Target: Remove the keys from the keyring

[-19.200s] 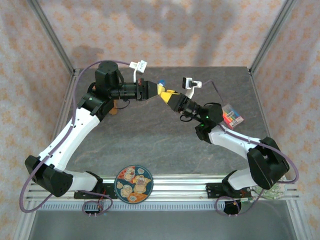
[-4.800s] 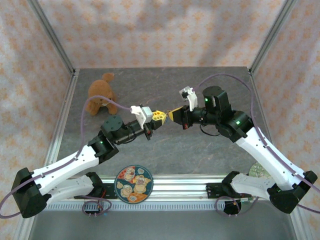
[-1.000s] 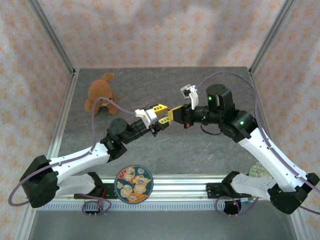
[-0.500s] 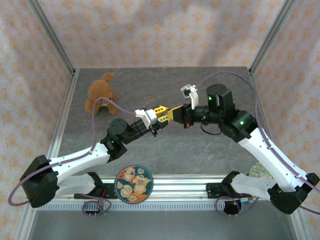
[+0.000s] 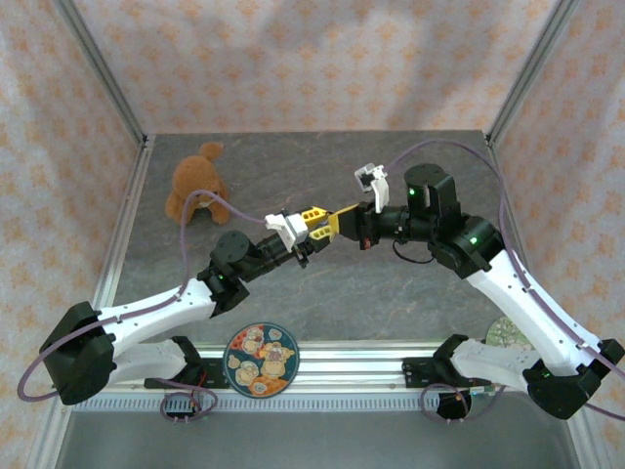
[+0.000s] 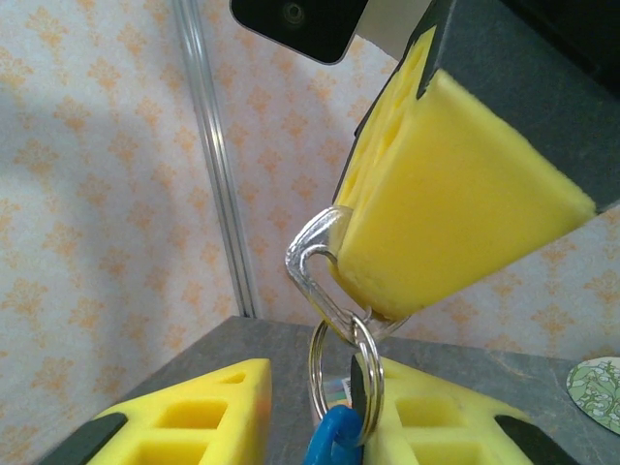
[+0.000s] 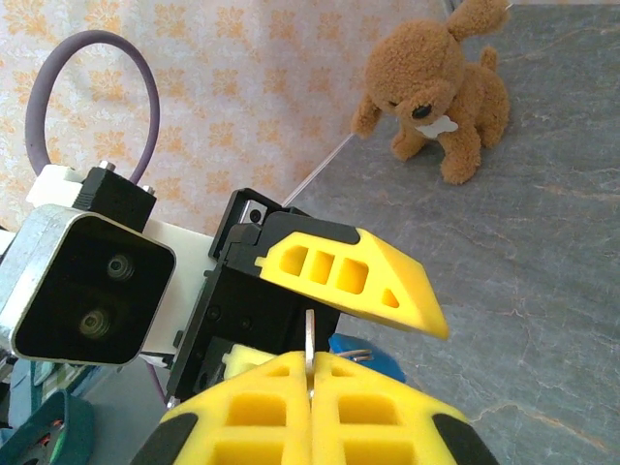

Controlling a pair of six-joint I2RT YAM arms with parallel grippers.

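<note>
Right end effector (image 5: pixel 338 223) tight on the keyring clip (image 6: pixel 310 260); left end effector (image 5: pixel 314 216) part-open astride the rings (image 6: pixel 367 376) below.

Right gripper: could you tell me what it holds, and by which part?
The right gripper pinches the silvery carabiner clip by one side; the keyring hangs from it.

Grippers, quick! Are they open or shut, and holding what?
Left gripper: jaws around the ring and blue tag; grip cannot be told.
Right gripper: shut on the silver clip.
</note>
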